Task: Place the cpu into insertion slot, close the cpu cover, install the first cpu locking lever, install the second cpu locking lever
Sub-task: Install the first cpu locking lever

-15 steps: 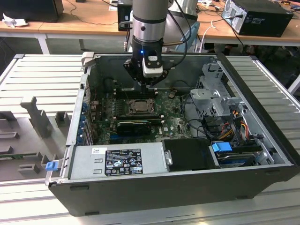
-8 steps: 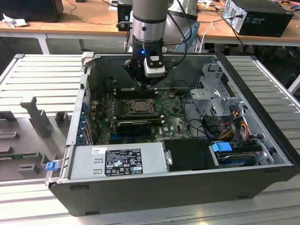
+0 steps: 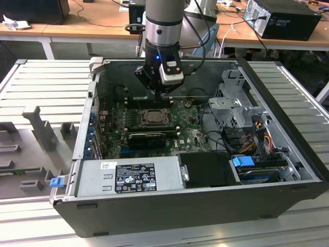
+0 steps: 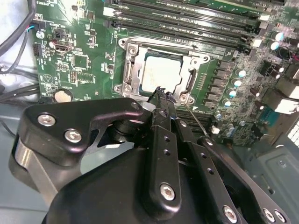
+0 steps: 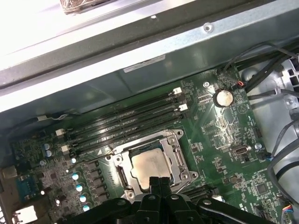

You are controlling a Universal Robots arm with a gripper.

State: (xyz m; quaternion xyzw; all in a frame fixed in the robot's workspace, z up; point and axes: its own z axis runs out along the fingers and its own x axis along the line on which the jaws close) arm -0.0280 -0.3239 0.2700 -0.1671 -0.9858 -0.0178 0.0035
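- Clenched, the claw has its two black fingers pressed together with nothing visible between them. The tips sit at the edge of the insertion slot; I cannot tell whether they touch it.
- The cpu lies flat in the slot, grey face up, and the cpu cover lies down around it, framing it in its window.
- One thin metal rod runs out from the slot's corner, just beside the claw.
- Writing: the grey power supply carries two labels, one small white label and one larger black label. Their print cannot be made out.
- Counts on the green motherboard: one cpu, one slot, two banks of long black memory slots and one round silver battery.
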